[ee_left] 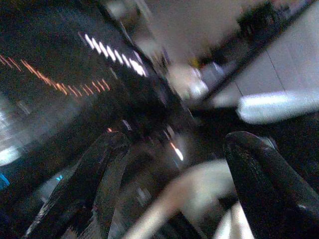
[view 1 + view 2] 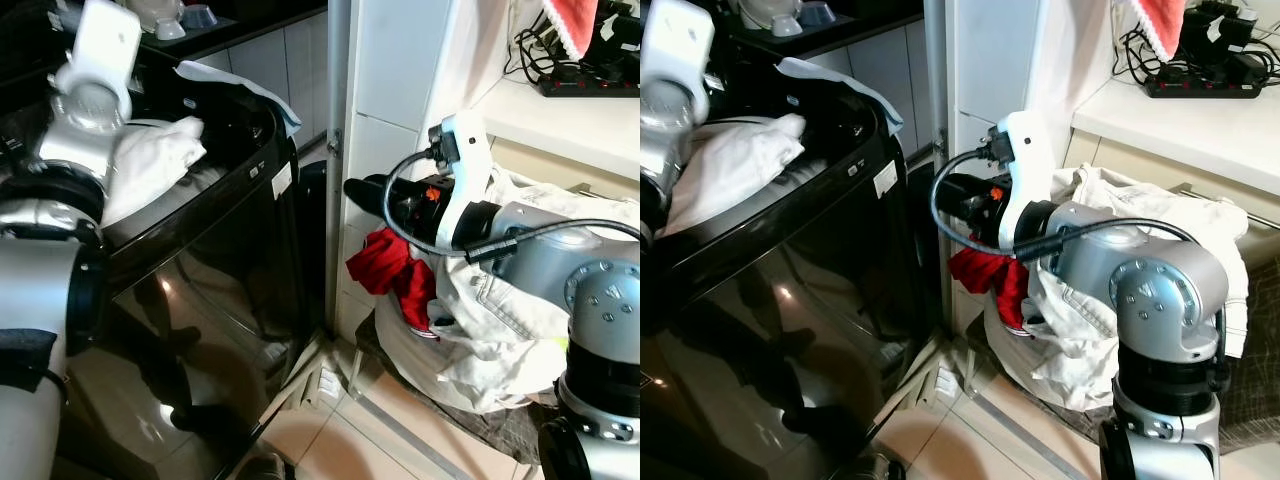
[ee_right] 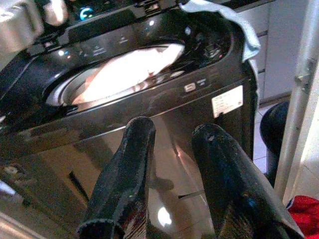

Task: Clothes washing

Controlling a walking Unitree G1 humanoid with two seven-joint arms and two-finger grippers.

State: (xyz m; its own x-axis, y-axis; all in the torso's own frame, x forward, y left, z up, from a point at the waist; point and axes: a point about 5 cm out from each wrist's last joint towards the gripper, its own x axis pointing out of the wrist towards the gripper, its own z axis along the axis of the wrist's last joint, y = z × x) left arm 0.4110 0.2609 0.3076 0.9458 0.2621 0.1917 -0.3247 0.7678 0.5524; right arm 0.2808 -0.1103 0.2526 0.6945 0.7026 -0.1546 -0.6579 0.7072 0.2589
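Note:
A black top-loading washing machine (image 2: 200, 270) stands at my left with its lid up. A white garment (image 2: 150, 160) lies in its drum opening and bulges over the rim. My left arm reaches over that opening; in the blurred left wrist view my left gripper (image 1: 179, 142) is open with pale cloth below its fingers. My right gripper (image 2: 362, 190) hovers beside the washer's right side, open by a narrow gap, with nothing between its fingers (image 3: 134, 164). A red garment (image 2: 385, 265) hangs just under it, at the edge of a pile of pale laundry (image 2: 500, 320).
A pale blue cloth (image 2: 235, 85) drapes over the washer's back rim. A white cabinet column (image 2: 390, 80) stands right of the washer, with a dark bin (image 2: 312, 220) in the gap. A power strip (image 2: 590, 85) lies on the counter at right. Below is tiled floor (image 2: 330, 440).

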